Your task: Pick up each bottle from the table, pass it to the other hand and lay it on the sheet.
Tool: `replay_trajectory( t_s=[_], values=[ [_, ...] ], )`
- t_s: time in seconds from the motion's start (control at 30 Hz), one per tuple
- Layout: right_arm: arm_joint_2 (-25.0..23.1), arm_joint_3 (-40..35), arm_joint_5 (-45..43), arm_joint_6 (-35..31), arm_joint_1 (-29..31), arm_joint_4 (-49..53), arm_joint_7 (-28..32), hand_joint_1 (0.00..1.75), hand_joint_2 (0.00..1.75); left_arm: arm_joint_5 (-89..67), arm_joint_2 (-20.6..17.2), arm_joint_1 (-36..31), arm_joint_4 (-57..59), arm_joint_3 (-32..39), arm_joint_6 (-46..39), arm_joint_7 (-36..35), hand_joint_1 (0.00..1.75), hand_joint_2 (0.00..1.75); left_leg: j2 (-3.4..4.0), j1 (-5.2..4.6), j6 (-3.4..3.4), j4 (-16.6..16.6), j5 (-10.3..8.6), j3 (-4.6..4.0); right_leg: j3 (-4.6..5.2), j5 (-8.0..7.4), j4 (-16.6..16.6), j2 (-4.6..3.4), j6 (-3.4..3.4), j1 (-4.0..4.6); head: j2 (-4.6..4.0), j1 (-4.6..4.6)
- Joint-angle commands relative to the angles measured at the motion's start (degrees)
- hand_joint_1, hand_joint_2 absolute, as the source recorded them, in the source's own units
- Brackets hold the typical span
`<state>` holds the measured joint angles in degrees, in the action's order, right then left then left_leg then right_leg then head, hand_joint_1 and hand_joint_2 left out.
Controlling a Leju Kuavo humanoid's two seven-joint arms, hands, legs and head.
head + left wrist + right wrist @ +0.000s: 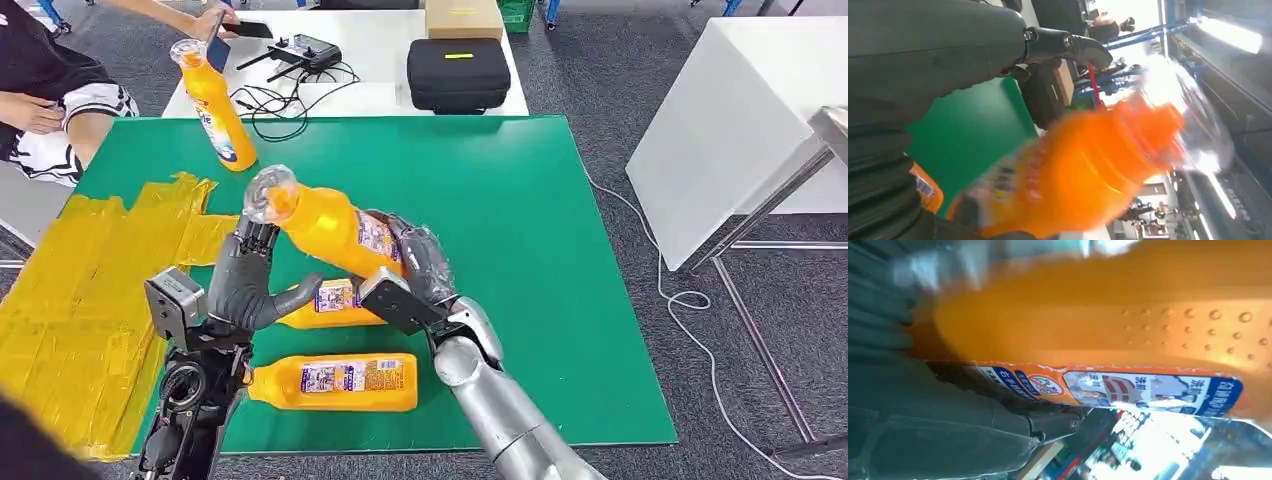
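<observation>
Bottles number four in the head view, all orange: one (335, 228) held tilted above the green table (520, 260) in the right hand (420, 262), whose fingers wrap its base, while the left hand (245, 285) has fingers spread at its neck; two more (335, 382) lie below it, and a fourth (218, 105) stands near the yellow sheet (70, 300). Left wrist view: the blurred bottle (1088, 170) beside a dark thumb. Right wrist view: fingers clamp its labelled body (1128, 340).

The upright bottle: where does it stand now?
In the head view the upright bottle stands at the green mat's far left, beside the yellow sheet.
</observation>
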<state>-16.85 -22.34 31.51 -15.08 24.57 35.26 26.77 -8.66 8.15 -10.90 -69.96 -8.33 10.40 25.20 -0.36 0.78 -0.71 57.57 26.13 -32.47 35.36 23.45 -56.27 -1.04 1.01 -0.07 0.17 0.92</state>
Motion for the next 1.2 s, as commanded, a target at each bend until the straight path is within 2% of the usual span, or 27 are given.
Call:
replay_trajectory(
  t_s=[0.03, 0.3, 0.6, 0.63, 0.67, 1.03, 1.2],
  values=[
    [-1.27, -5.35, 1.60, 1.59, 4.16, -7.08, -0.32, 1.75, 1.75, 0.20, -0.44, -2.84, 3.99, -0.97, 0.07, -0.32, 0.00, 1.75, 0.01, -0.01, -0.02, -0.05, 0.04, 0.18, -0.18, 0.04, 0.04, 0.07, 0.02, 0.00, 0.00, -0.02],
    [-3.05, -9.16, 3.57, 1.32, 2.76, -6.78, 1.13, 1.75, 1.75, 1.96, -0.64, -3.74, 6.54, -0.08, 0.79, -0.58, 0.00, 1.75, 0.01, -0.02, 0.00, -0.08, 0.05, 0.21, -0.19, 0.07, 0.04, 0.08, 0.00, 0.00, 0.00, -0.02],
    [-1.80, -10.05, 2.62, 0.78, 2.06, -6.27, -0.02, 1.75, 1.75, 5.59, 0.48, -5.68, 10.59, 1.36, 2.24, 0.86, 0.00, 1.75, -0.07, -0.01, -0.02, -0.13, 0.06, 0.35, -0.36, 0.09, 0.11, 0.18, 0.03, 0.01, 0.00, 0.00],
    [-1.71, -9.96, 2.50, 0.70, 2.01, -6.28, -0.01, 1.75, 1.75, 6.52, 0.76, -5.72, 10.63, 1.87, 2.47, 1.03, 1.52, 1.75, -0.08, -0.01, -0.02, -0.10, 0.05, 0.28, -0.30, 0.08, 0.09, 0.18, 0.02, 0.02, 0.00, 0.00],
    [-1.55, -9.79, 2.30, 0.56, 1.99, -6.34, -0.08, 1.75, 1.75, 7.71, 0.92, -5.70, 10.51, 2.49, 2.67, 1.34, 1.71, 1.75, -0.08, -0.02, -0.01, -0.07, 0.02, 0.17, -0.19, 0.06, 0.06, 0.17, 0.02, 0.00, 0.00, -0.02],
    [-0.60, -8.01, 0.29, -0.64, 1.80, -6.79, 0.47, 1.75, 1.75, 10.82, 0.91, -5.30, 10.09, 3.71, 2.21, 2.12, 1.75, 1.75, -0.09, -0.01, -0.02, -0.12, 0.07, 0.39, -0.40, 0.12, 0.11, 0.22, 0.03, 0.02, 0.00, -0.02],
    [-0.03, -6.65, -0.79, -2.25, 1.78, -5.87, 1.31, 1.75, 1.75, 11.25, 0.67, -5.62, 10.38, 4.10, 1.11, 2.60, 1.75, 1.75, -0.07, -0.01, -0.02, -0.08, 0.03, 0.21, -0.22, 0.07, 0.08, 0.17, 0.02, 0.01, 0.00, 0.00]
  ],
)
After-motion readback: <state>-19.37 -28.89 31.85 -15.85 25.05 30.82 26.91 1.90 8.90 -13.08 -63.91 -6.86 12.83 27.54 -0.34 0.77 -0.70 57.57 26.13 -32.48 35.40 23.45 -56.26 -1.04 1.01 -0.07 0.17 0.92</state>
